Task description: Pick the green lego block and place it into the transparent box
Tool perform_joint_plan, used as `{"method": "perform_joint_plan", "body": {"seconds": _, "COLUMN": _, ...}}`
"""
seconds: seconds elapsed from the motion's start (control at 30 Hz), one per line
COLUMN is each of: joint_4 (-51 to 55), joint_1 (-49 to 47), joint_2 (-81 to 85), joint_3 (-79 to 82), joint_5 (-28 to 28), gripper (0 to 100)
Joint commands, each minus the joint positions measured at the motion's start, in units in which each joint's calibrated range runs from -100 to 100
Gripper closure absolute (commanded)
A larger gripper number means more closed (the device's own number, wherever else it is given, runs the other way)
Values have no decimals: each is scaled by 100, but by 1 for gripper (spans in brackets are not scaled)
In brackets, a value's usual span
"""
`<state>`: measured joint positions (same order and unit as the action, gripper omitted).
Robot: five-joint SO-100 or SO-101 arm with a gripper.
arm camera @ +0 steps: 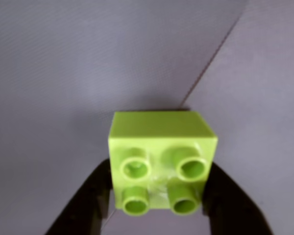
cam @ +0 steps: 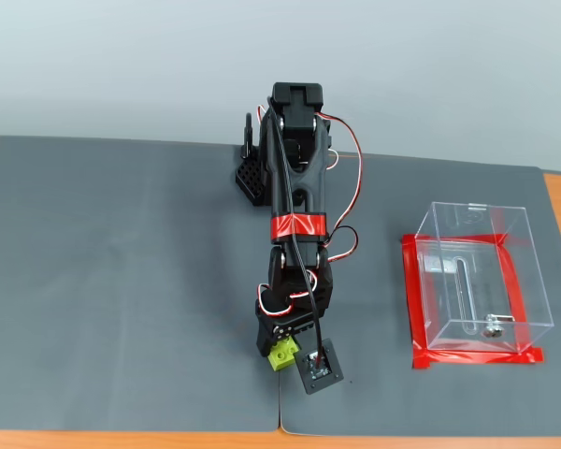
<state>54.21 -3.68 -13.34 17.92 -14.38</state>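
From the wrist view, the green lego block [arm camera: 161, 164] fills the lower middle of the picture, its four round studs turned toward the camera. The two black fingers [arm camera: 90, 203] of the gripper [arm camera: 157, 198] press against its left and right sides, so the claw is closed about as far as the brick's width and has hold of it. Behind it lies the grey mat [arm camera: 63, 58], with a thin seam [arm camera: 213, 56] running diagonally up to the right.

In the fixed view, the black arm [cam: 296, 187] reaches from its base at the back of the mat toward the front edge, folded downward, with a band of red tape [cam: 299, 225] around its middle. The gripper [cam: 282, 354] is low near the mat's front edge, the lime block [cam: 281, 356] showing at its tip; I cannot tell whether the block touches the mat. The transparent box [cam: 477, 276] stands well apart to the right, framed by red tape [cam: 416, 299].
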Motion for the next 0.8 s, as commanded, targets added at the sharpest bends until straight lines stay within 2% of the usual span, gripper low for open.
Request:
{"method": "perform_joint_plan", "body": {"seconds": 0.0, "joint_4": -73, "joint_1": 36, "joint_2": 41, "joint_3": -204, "joint_5": -13, "gripper": 90}}
{"method": "perform_joint_plan", "body": {"seconds": 0.23, "joint_4": -4, "joint_1": 36, "joint_2": 244, "joint_3": -267, "joint_5": -18, "gripper": 93}}
{"method": "perform_joint_plan", "body": {"seconds": 0.57, "joint_4": 22, "joint_1": 22, "joint_2": 1474, "joint_3": -258, "joint_5": 55, "gripper": 93}}
{"method": "perform_joint_plan", "body": {"seconds": 0.77, "joint_4": 22, "joint_1": 22, "joint_2": 2330, "joint_3": -267, "joint_5": 498, "gripper": 93}}
